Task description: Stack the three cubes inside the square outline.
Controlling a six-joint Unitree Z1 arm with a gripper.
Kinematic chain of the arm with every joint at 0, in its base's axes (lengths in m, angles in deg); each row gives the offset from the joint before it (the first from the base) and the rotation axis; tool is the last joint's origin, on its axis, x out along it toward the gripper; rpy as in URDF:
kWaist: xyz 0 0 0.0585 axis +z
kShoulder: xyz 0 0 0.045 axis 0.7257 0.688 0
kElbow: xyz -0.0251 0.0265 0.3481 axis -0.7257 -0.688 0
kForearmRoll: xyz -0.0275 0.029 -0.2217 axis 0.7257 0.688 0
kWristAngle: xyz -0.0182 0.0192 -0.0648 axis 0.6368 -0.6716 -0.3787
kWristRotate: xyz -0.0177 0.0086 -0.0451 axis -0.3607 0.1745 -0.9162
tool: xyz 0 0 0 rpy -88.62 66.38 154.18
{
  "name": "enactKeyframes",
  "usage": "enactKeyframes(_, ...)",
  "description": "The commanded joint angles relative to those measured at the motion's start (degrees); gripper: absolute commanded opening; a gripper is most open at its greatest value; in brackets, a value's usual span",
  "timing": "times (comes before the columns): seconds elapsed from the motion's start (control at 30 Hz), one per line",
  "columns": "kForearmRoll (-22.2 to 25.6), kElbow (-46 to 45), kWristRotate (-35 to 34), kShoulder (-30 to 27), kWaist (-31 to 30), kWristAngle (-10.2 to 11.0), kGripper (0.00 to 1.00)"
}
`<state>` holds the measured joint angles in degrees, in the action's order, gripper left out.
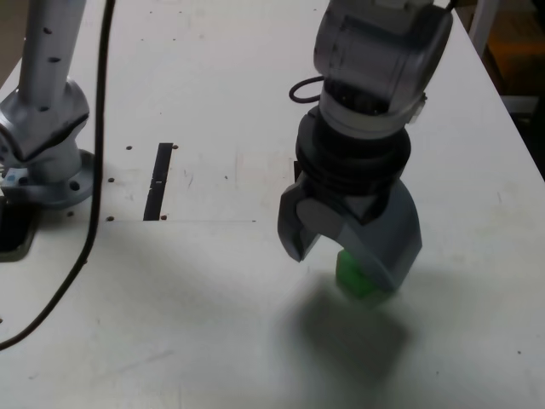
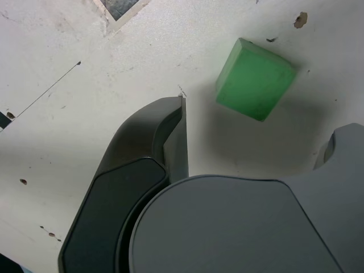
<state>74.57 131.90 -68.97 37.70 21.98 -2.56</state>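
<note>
Only one of the three cubes shows: the green cube [image 1: 352,274] lies on the white table, partly covered by the right-hand jaw in the exterior view. My gripper [image 1: 342,271] hangs over it, open, jaws spread wide to either side of the cube and not touching it. The wrist view shows the green cube [image 2: 255,78] lying free just beyond the gripper [image 2: 261,116], in line with the gap between the jaws. The red and yellow cubes are out of view. A small black patch [image 1: 297,169] peeks out behind the wrist; I cannot tell whether it is the square outline.
A thin black strip [image 1: 158,181] lies on the table at the exterior view's left. The arm's grey base [image 1: 47,128] and a black cable [image 1: 94,170] stand at the far left. The table's edge [image 1: 511,111] runs along the right.
</note>
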Motion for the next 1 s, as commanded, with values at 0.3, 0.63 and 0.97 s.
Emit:
enactKeyframes(0.3, 0.3, 1.8, 2.2, 3.8, 1.6, -1.2, 0.88)
enactKeyframes(0.63, 0.4, 2.2, 3.1, 5.6, 1.9, -1.3, 0.87)
enactKeyframes(0.97, 0.2, 2.2, 4.0, 7.4, 2.0, -2.1, 0.76)
